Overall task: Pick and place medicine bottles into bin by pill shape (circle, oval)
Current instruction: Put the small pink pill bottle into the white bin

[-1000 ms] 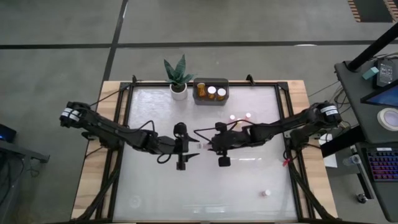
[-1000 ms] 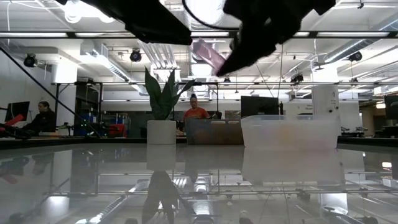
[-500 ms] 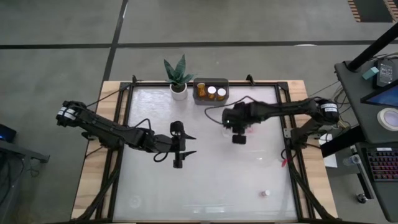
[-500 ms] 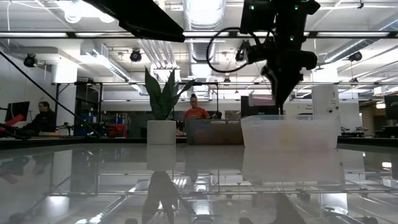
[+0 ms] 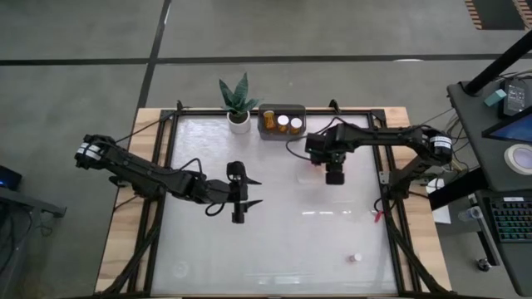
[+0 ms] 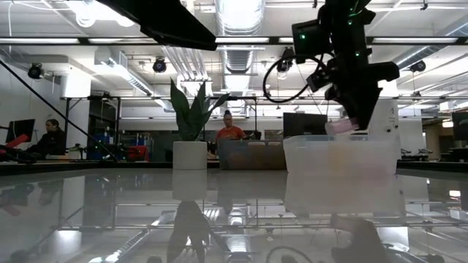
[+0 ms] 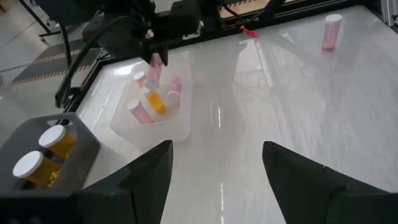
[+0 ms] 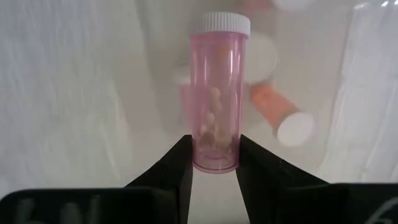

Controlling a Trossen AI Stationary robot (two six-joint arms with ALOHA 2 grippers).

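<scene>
My right gripper (image 5: 320, 158) points down over the clear bin (image 7: 180, 121) at the far right of the table, shut on a pink medicine bottle (image 8: 217, 93) with a white cap (image 8: 219, 23). In the bin lie several pink bottles and an orange one (image 7: 157, 102). A dark bin (image 5: 283, 122) at the far edge holds amber bottles. One pink bottle (image 5: 355, 258) stands alone near the near right corner. My left gripper (image 5: 256, 193) hangs open over the table's middle, with nothing between its fingers. My right gripper pinches the pink bottle's closed bottom end (image 8: 216, 155) between its two fingers (image 8: 180, 168). The fingers come from above, pointing down, across the bottle. The bottle is held roughly level, cap out to the left, clear of the bottles in the clear bin.
A plant in a white pot (image 5: 238, 120) stands at the far edge, left of the dark bin. The lone pink bottle (image 7: 331, 31) stands upright on bare white tabletop. People sit at desks in the room beyond the table.
My right gripper has carried the pink bottle from the table's middle toward the far right, to above the clear bin. It has tipped from nearly level to pointing down, so the bottle now lies roughly level.
</scene>
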